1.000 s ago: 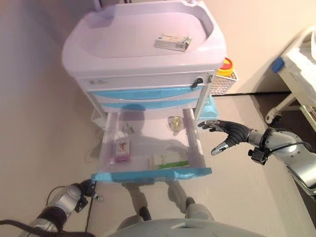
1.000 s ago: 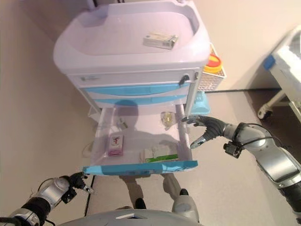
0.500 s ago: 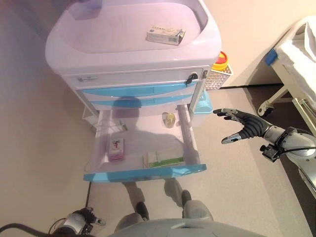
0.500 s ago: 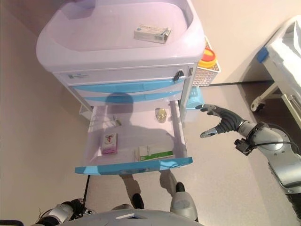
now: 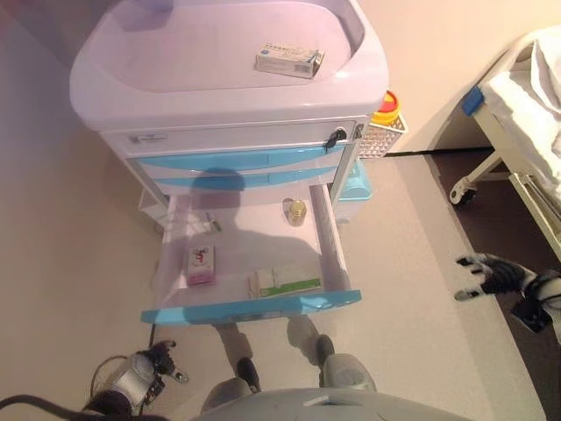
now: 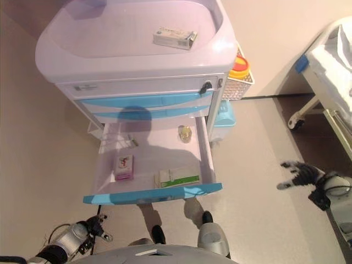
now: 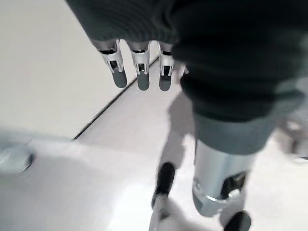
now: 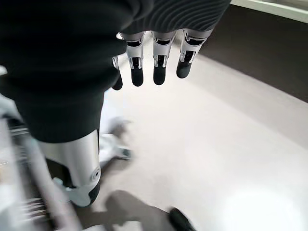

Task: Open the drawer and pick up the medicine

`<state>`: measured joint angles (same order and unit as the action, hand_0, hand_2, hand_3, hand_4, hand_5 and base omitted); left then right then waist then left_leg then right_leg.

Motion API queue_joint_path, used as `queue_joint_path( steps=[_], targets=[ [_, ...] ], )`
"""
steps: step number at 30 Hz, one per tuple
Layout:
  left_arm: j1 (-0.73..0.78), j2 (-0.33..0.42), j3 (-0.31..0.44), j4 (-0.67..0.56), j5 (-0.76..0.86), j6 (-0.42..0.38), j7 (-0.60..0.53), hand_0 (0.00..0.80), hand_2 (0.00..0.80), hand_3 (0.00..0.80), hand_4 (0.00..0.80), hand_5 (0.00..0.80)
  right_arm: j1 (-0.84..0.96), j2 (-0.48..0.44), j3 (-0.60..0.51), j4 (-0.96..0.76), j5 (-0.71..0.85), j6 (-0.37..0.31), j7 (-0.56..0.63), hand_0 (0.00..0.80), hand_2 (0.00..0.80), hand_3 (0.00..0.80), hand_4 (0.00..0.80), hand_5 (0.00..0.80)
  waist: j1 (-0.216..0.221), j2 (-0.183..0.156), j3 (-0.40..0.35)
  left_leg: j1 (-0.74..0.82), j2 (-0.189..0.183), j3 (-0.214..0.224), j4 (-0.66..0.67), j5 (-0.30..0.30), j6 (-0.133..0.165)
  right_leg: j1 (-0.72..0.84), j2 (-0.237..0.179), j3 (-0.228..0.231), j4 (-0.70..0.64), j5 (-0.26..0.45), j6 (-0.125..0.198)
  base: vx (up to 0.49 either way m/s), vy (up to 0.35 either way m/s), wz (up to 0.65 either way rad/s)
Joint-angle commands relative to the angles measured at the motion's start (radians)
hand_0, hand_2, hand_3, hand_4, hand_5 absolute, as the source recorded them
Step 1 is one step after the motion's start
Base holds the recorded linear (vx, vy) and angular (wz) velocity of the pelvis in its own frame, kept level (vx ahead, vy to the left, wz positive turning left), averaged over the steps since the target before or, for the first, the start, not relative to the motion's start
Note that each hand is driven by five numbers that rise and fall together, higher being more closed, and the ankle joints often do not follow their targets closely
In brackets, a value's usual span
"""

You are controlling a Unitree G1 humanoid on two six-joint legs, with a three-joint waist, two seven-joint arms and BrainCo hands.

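the medicine is in the open drawer point(image 5: 250, 307) of the cart point(image 5: 228, 96): a green and white box point(image 5: 285, 282) lies near the drawer's blue front, a pink and white box point(image 5: 200, 264) sits beside it toward the far side wall, and a small round jar point(image 5: 296, 210) stands at the back by the cart body. another box point(image 5: 286, 61) rests on the cart top. the right hand point(image 5: 489, 274) hangs well apart from the drawer, out over the floor, fingers spread and holding nothing. the left hand point(image 5: 156, 361) is low, below the drawer front, fingers relaxed and empty. from this far out, a reach could clip the drawer's side wall or nudge the boxes together; the flat boxes look hard to pinch.
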<state>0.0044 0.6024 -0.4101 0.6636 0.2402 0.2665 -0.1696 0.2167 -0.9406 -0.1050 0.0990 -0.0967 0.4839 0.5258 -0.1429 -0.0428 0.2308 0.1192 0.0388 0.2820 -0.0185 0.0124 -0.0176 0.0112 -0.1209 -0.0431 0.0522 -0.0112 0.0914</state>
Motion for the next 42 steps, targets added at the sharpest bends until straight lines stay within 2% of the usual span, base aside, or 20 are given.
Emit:
queue_joint_path(
  steps=[1, 8, 11, 15, 17, 19, 24, 30, 34, 40, 41, 42],
  targets=[
    [-0.048, 0.088, -0.028, -0.074, 0.065, 0.018, -0.067, 0.0, 0.0, 0.0, 0.0, 0.0, -0.021, 0.04, 0.048, 0.12, -0.044, 0.001, -0.063, 0.0, 0.0, 0.0, 0.0, 0.0, 0.02, -0.01, -0.011, -0.067, 0.028, -0.085, 0.146, -0.093, 0.01, -0.032, -0.064, -0.055, 0.116, -0.003, 0.071, 0.004, -0.075, -0.05],
    [-0.179, 0.162, -0.096, -0.258, 0.041, 0.051, -0.17, 0.0, 0.0, 0.0, 0.0, 0.0, -0.06, 0.194, 0.23, 0.429, 0.003, 0.002, -0.076, 0.0, 0.0, 0.0, 0.0, 0.0, 0.034, -0.008, -0.005, -0.073, 0.022, -0.097, 0.163, -0.097, 0.017, -0.022, -0.063, -0.059, 0.108, 0.005, 0.067, 0.002, -0.045, 0.0],
    [-0.241, 0.148, -0.133, -0.283, 0.016, 0.07, -0.196, 0.0, 0.0, 0.0, 0.0, 0.0, -0.092, 0.261, 0.296, 0.544, 0.057, -0.016, -0.108, 0.0, 0.0, 0.0, 0.0, 0.0, 0.038, -0.005, -0.005, -0.077, 0.018, -0.099, 0.17, -0.099, 0.022, -0.021, -0.062, -0.057, 0.107, 0.006, 0.063, 0.001, -0.009, 0.01],
    [-0.318, 0.108, -0.176, -0.307, -0.03, 0.098, -0.169, 0.0, 0.0, 0.0, 0.0, 0.0, -0.114, 0.336, 0.371, 0.661, 0.08, -0.089, -0.175, 0.0, 0.0, 0.0, 0.0, 0.0, 0.033, 0.007, -0.004, -0.084, 0.013, -0.099, 0.177, -0.1, 0.026, -0.029, -0.059, -0.049, 0.113, 0.004, 0.057, 0.0, 0.0, 0.0],
    [-0.343, 0.096, -0.184, -0.313, -0.058, 0.104, -0.142, 0.0, 0.0, 0.0, 0.0, 0.0, -0.113, 0.359, 0.392, 0.667, 0.112, -0.112, -0.206, 0.0, 0.0, 0.0, 0.0, 0.0, 0.028, 0.012, -0.003, -0.086, 0.01, -0.098, 0.183, -0.104, 0.03, -0.033, -0.059, -0.044, 0.118, 0.002, 0.055, 0.0, 0.0, 0.0],
    [-0.382, 0.08, -0.179, -0.32, -0.098, 0.123, -0.101, 0.0, 0.0, 0.0, 0.0, 0.0, -0.102, 0.391, 0.423, 0.623, 0.12, -0.153, -0.189, 0.0, 0.0, 0.0, 0.0, 0.0, 0.014, 0.021, 0.0, -0.092, 0.006, -0.095, 0.191, -0.108, 0.032, -0.041, -0.06, -0.035, 0.124, -0.001, 0.051, -0.016, 0.042, -0.01],
    [-0.475, 0.034, -0.173, -0.215, -0.222, 0.139, -0.036, 0.0, 0.0, 0.0, 0.0, 0.0, -0.069, 0.387, 0.494, 0.504, 0.193, -0.226, -0.165, 0.0, 0.0, 0.0, 0.0, 0.0, -0.032, 0.037, 0.013, -0.098, 0.005, -0.073, 0.21, -0.114, 0.033, -0.066, -0.063, -0.009, 0.141, -0.001, 0.045, -0.008, 0.066, -0.02],
    [-0.599, 0.001, -0.145, 0.023, -0.324, 0.079, 0.046, 0.0, 0.0, 0.0, 0.0, 0.0, -0.06, 0.326, 0.517, 0.347, 0.277, -0.278, -0.153, 0.0, 0.0, 0.0, 0.0, 0.0, -0.105, 0.044, 0.048, -0.111, 0.008, -0.02, 0.237, -0.119, 0.024, -0.109, -0.063, 0.038, 0.161, 0.001, 0.043, -0.034, 0.097, -0.18],
    [-0.693, 0.044, -0.143, 0.154, -0.358, 0.006, 0.106, 0.0, 0.0, 0.0, 0.0, 0.0, -0.046, 0.278, 0.497, 0.289, 0.335, -0.334, -0.159, 0.0, 0.0, 0.0, 0.0, 0.0, -0.153, 0.035, 0.087, -0.137, 0.012, 0.016, 0.291, -0.139, 0.021, -0.147, -0.062, 0.071, 0.187, -0.004, 0.043, -0.05, 0.108, -0.28],
    [-0.848, 0.139, -0.189, 0.267, -0.396, -0.017, 0.128, 0.0, 0.0, 0.0, 0.0, 0.0, -0.06, 0.219, 0.468, 0.258, 0.451, -0.403, -0.192, 0.0, 0.0, 0.0, 0.0, 0.0, -0.201, 0.013, 0.16, -0.226, 0.033, 0.053, 0.392, -0.168, 0.017, -0.238, -0.053, 0.121, 0.222, 0.007, 0.034, -0.115, 0.105, -0.21],
    [-0.88, 0.159, -0.199, 0.296, -0.406, -0.02, 0.131, 0.0, 0.0, 0.0, 0.0, 0.0, -0.06, 0.211, 0.463, 0.253, 0.478, -0.419, -0.193, 0.0, 0.0, 0.0, 0.0, 0.0, -0.211, 0.013, 0.177, -0.236, 0.036, 0.044, 0.415, -0.197, 0.011, -0.248, -0.049, 0.131, 0.235, -0.012, 0.039, -0.06, 0.11, -0.21],
    [-0.899, 0.168, -0.202, 0.311, -0.415, -0.022, 0.133, 0.0, 0.0, 0.0, 0.0, 0.0, -0.062, 0.209, 0.46, 0.253, 0.486, -0.43, -0.192, 0.0, 0.0, 0.0, 0.0, 0.0, -0.215, 0.01, 0.188, -0.249, 0.039, 0.045, 0.427, -0.2, 0.012, -0.259, -0.046, 0.136, 0.239, -0.011, 0.038, -0.097, 0.125, -0.17]
  ],
)
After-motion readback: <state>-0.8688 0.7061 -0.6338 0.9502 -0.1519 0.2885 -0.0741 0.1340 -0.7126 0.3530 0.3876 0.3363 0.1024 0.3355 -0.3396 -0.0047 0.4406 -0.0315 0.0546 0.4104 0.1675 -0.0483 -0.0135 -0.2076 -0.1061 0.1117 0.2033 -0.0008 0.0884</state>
